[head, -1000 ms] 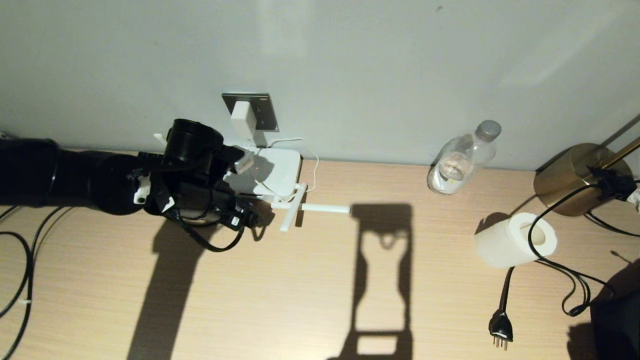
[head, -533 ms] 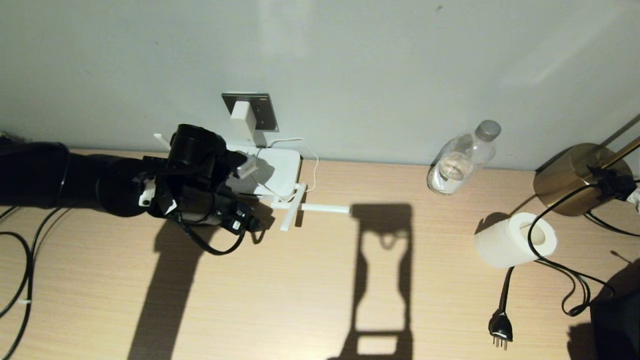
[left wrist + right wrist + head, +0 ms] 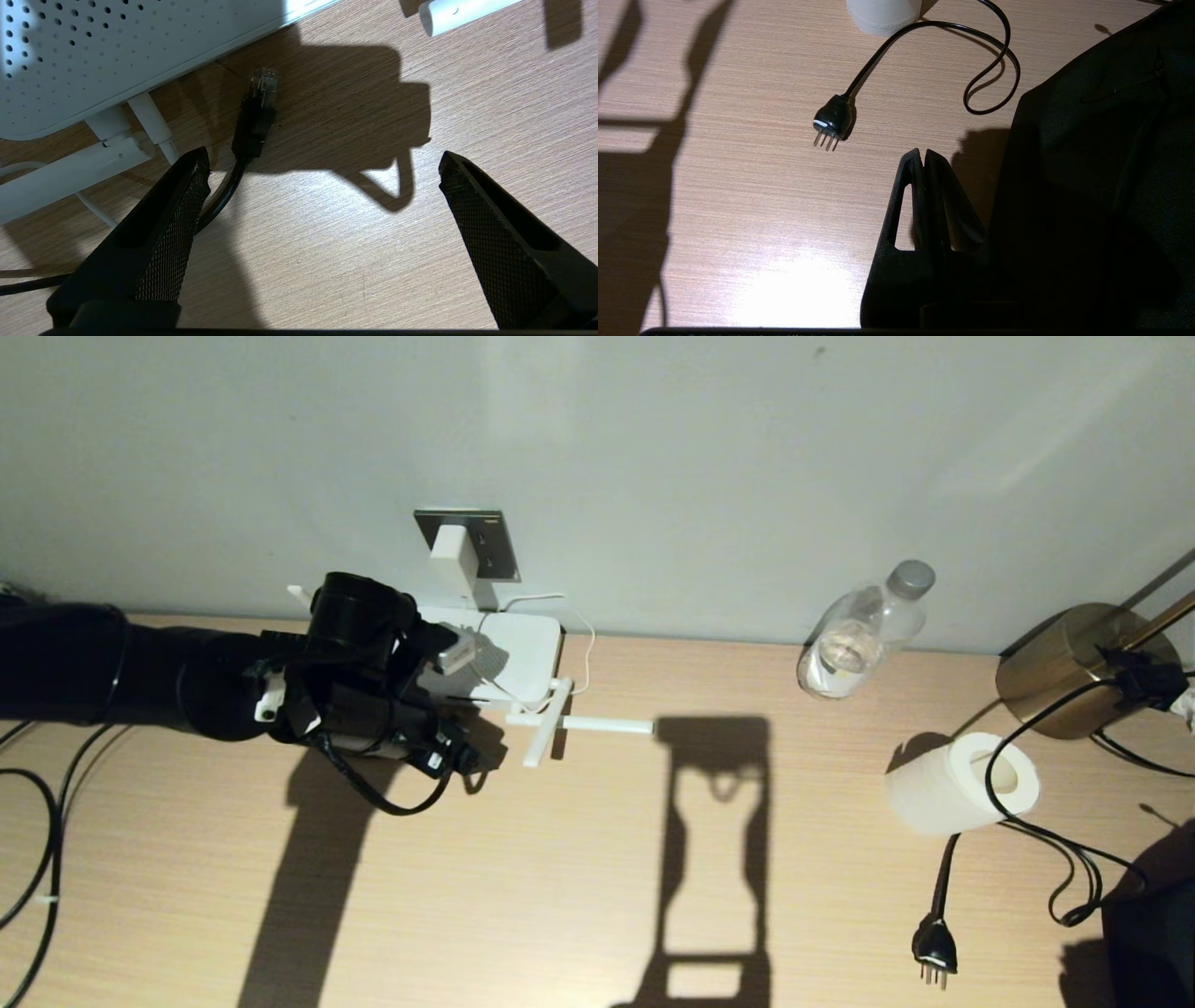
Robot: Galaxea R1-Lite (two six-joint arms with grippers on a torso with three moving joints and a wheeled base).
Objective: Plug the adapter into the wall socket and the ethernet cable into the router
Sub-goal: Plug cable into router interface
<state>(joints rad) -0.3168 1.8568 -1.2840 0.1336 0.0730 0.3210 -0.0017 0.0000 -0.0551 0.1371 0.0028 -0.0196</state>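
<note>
The white adapter [image 3: 455, 560] sits plugged into the grey wall socket [image 3: 495, 537], its thin white cord running down to the router [image 3: 523, 653]. In the left wrist view the ethernet cable's clear connector [image 3: 264, 84] lies loose on the table beside the perforated router [image 3: 93, 46]. The black cord curves back under one finger. My left gripper [image 3: 323, 156] hovers low over the table just behind that connector, jaws wide apart and empty; in the head view it [image 3: 465, 761] is in front of the router. My right gripper [image 3: 923, 153] is parked, shut and empty.
Router antennas [image 3: 579, 723] lie flat on the wooden table [image 3: 597, 896]. To the right are a plastic bottle [image 3: 864, 635], a toilet roll [image 3: 962, 784], a brass lamp base [image 3: 1064, 672], a black three-pin plug [image 3: 935, 952] and a black bag [image 3: 1101, 186]. Black cables [image 3: 47, 840] loop at the left edge.
</note>
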